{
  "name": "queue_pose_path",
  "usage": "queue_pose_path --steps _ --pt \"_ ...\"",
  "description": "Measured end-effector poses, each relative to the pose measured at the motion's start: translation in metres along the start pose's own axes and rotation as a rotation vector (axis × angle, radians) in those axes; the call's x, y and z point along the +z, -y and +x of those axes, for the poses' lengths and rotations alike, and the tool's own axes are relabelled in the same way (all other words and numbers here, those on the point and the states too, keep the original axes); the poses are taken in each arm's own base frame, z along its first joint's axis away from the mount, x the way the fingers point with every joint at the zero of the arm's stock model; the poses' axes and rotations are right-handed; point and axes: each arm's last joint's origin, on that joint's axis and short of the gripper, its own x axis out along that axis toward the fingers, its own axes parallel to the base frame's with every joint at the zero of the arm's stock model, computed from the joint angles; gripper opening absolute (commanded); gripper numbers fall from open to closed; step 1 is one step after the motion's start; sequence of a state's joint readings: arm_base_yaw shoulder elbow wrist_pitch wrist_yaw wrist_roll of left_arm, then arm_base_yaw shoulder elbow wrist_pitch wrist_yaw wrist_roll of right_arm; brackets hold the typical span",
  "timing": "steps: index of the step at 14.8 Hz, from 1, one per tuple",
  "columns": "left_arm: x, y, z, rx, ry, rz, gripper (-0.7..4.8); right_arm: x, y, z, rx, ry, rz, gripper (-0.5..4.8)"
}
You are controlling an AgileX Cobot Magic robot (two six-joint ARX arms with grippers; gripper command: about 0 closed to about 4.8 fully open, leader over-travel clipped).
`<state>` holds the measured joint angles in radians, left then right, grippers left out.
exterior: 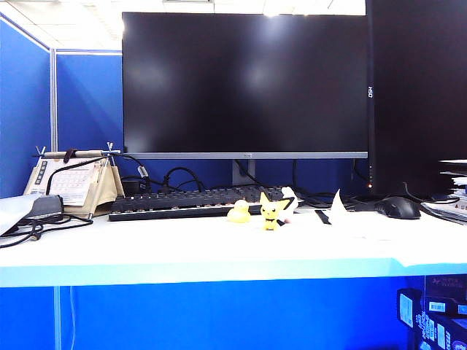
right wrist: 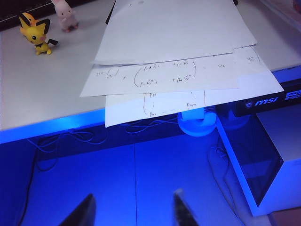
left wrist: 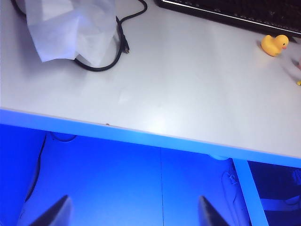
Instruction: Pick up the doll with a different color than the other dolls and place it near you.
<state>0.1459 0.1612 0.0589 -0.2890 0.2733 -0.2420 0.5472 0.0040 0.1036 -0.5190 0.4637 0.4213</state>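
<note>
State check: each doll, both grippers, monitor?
White doll: upright on the desk by the keyboard, not held.
Pointy-eared yellow doll: upright on the desk beside it, not held.
Yellow duck: upright on the desk, not held.
Left gripper: open, empty, just past the desk edge.
Right gripper: open, empty, just past the desk edge.
Monitor: screen dark.

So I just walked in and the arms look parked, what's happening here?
Nothing is being handled yet. Both arms hang off the desk's front edge: the left gripper and right gripper are open and empty, just above desk height. Three small dolls stand in front of the keyboard: a yellow duck, a yellow pointy-eared figure, and the odd-coloured white-and-pink doll behind it, untouched.
</note>
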Motion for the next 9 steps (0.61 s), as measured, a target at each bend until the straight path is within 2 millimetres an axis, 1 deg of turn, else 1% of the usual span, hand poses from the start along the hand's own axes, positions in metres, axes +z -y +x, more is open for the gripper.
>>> queue_pose_path --steps 7,8,9 --pt "0.0000 0.0000 0.0000 0.000 0.000 0.000 3.50 -0.0012 0.0005 -0.0002 -0.002 -0.015 -0.007 2.12" --pt "0.0000 0.0000 0.0000 0.000 0.000 0.000 3.50 -0.0008 -0.0007 -0.0001 0.029 -0.019 -0.003 2.12" --pt "0.0000 0.0000 0.0000 0.000 0.000 0.000 3.50 0.0010 -0.0033 0.0004 0.084 -0.006 0.013 2.26"
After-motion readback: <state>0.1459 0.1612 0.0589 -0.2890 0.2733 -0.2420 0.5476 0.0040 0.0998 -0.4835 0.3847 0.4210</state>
